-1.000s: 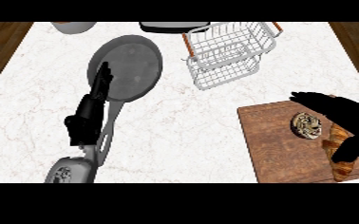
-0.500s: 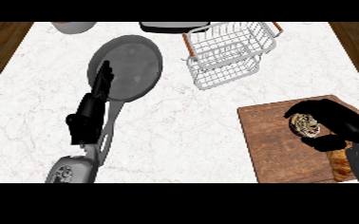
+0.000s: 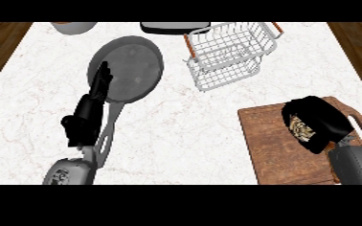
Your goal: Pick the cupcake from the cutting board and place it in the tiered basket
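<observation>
The cupcake (image 3: pixel 302 128) sits on the brown wooden cutting board (image 3: pixel 272 143) at the right, mostly hidden. My right hand (image 3: pixel 322 119) is over it, its fingers curled round the cupcake from the far side. The white wire tiered basket (image 3: pixel 230 52) stands at the back, right of centre, well apart from the board. My left hand (image 3: pixel 88 112) rests at the left with straight fingers pointing away, lying over the pan's rim and handle.
A grey frying pan (image 3: pixel 130 72) lies at the left, its handle running toward me. A dark-topped appliance (image 3: pixel 173 27) and a grey bowl (image 3: pixel 73 27) stand along the back edge. White marble counter (image 3: pixel 184 119) lies between pan and board.
My right hand has come down and closed round the cupcake, which showed plainly a second ago. The left hand has not moved.
</observation>
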Motion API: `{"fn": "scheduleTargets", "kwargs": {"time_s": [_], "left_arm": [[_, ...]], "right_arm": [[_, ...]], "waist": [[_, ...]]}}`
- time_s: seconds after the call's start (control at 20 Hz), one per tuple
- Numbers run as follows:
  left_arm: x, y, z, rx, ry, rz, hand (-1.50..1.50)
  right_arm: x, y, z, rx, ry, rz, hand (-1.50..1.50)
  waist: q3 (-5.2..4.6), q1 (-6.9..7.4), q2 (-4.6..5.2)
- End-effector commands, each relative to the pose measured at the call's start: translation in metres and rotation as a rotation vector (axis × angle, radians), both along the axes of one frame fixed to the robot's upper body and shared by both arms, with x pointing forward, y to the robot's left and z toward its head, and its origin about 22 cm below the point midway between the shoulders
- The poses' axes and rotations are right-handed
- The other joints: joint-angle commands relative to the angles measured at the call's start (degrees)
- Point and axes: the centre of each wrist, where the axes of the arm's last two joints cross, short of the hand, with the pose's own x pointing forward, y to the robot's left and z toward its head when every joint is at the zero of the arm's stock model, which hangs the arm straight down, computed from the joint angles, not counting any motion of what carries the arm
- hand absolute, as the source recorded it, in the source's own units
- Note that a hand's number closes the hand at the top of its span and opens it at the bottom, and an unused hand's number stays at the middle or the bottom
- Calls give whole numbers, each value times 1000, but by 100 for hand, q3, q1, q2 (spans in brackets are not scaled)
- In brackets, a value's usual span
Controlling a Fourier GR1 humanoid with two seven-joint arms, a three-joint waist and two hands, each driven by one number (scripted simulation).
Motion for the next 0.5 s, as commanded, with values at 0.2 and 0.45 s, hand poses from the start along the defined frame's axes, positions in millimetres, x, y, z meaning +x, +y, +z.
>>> {"fn": "scheduleTargets", "kwargs": {"time_s": [0.2,0.45], "left_arm": [[-2,-10,-6,-18,14,-2,0],[1,-1,-3,-3,9,-9,0]], "right_arm": [[-11,165,3,-270,1,-143,150],[-35,233,36,-273,-94,-267,150]], "waist": [[26,17,-34],[60,68,12]]}}
